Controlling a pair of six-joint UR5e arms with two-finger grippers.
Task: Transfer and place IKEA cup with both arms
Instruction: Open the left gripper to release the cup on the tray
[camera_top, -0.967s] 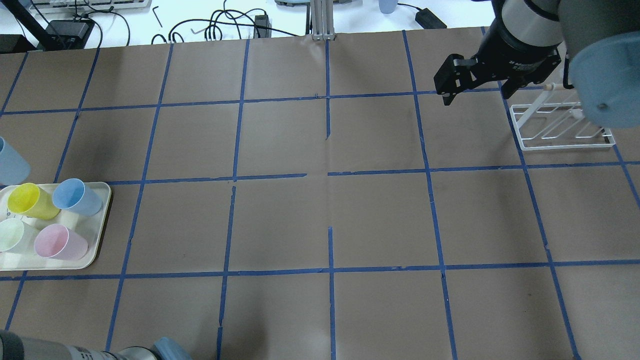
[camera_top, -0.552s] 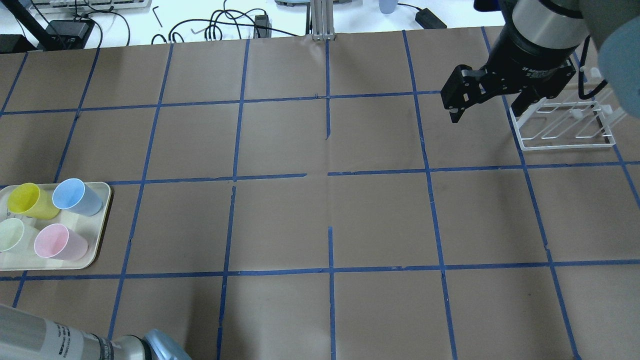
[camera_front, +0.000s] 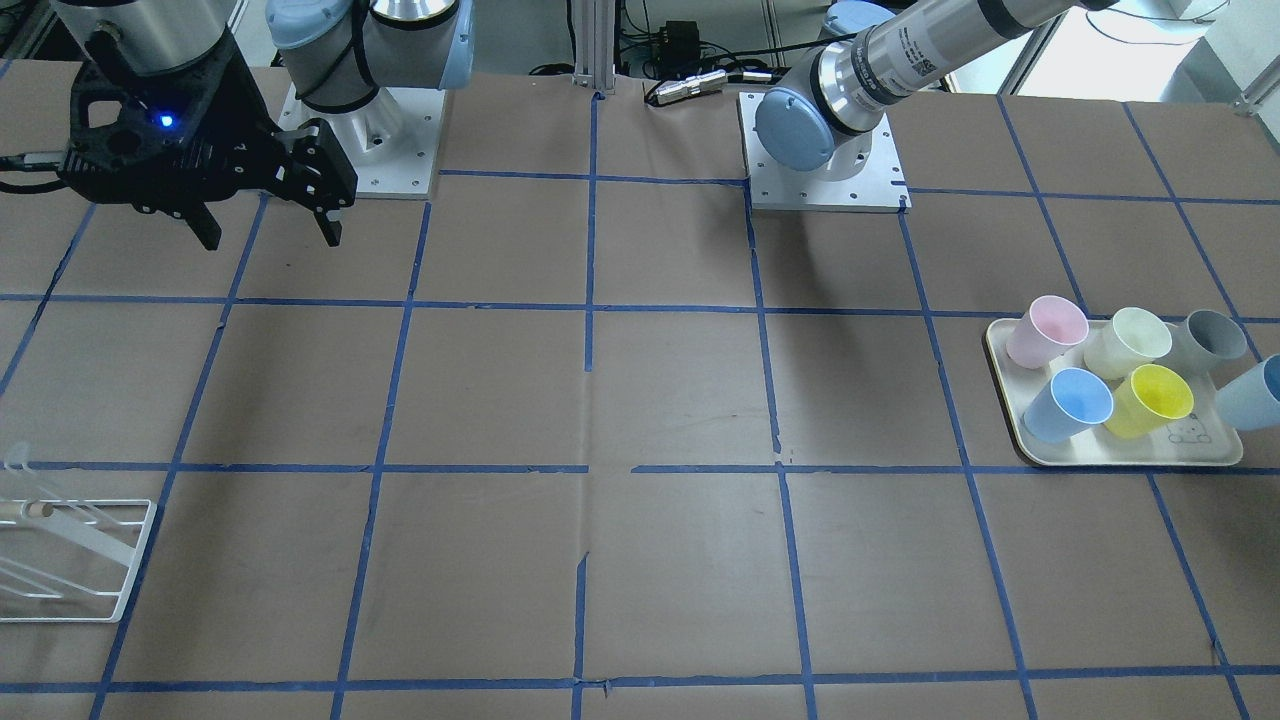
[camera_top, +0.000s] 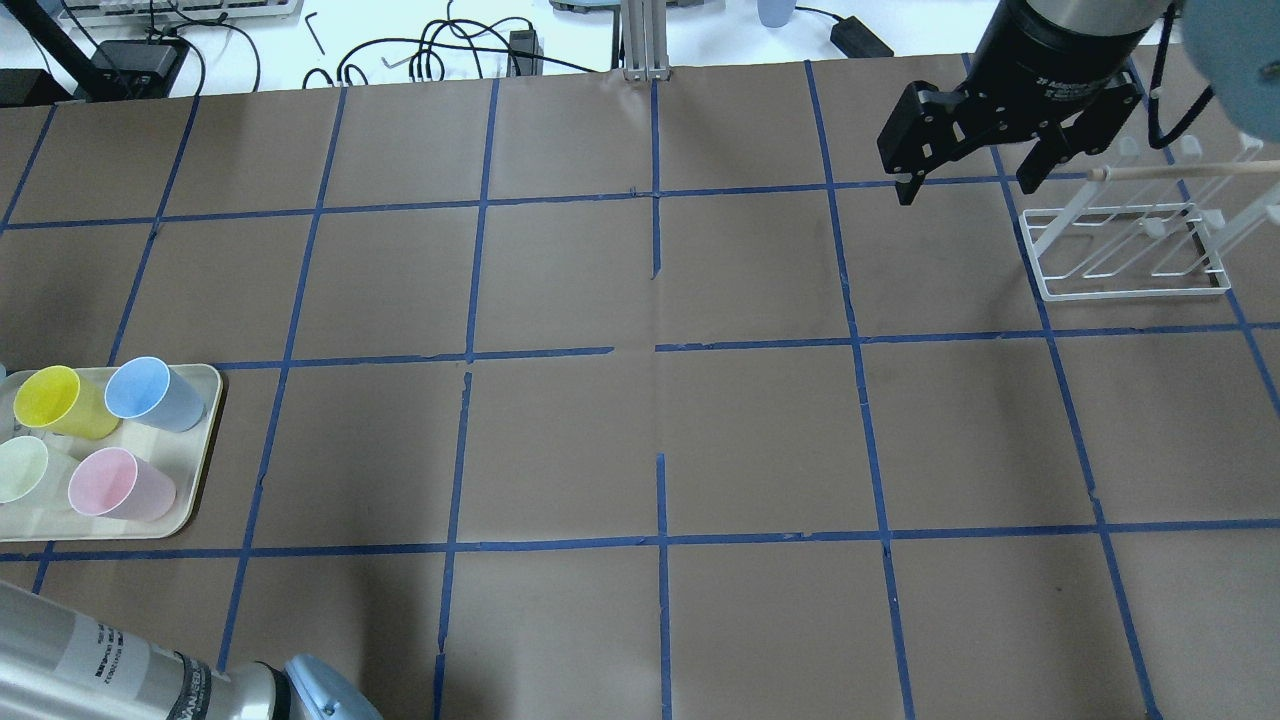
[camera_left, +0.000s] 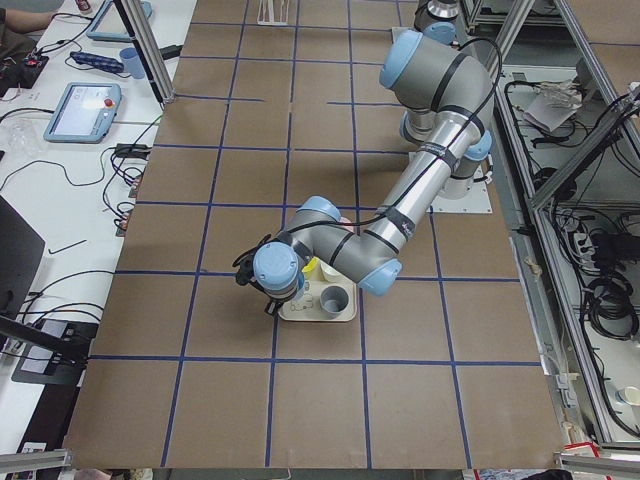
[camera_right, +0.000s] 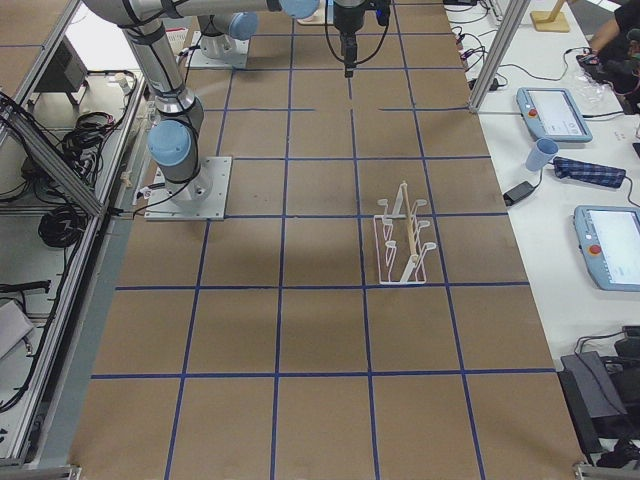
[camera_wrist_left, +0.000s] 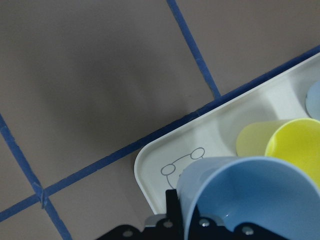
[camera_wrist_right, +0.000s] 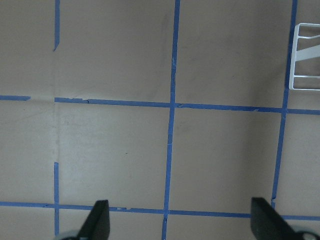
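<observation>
Held tilted in the closed left pincer (camera_wrist_left: 205, 222) at the wrist view's lower right, just above a corner of the cream tray (camera_wrist_left: 150, 175), the pale icy-blue plastic tumbler (camera_wrist_left: 240, 197) may slip during the short lowering onto the tray, far from the wide-open right pincer (camera_top: 968, 185), upper right overhead.

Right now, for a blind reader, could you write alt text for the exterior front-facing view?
The open right gripper hovers over the taped brown table at upper left. At right, a tray holds five coloured cups; a pale blue cup tilts at the view's edge. A white rack stands lower left.
</observation>
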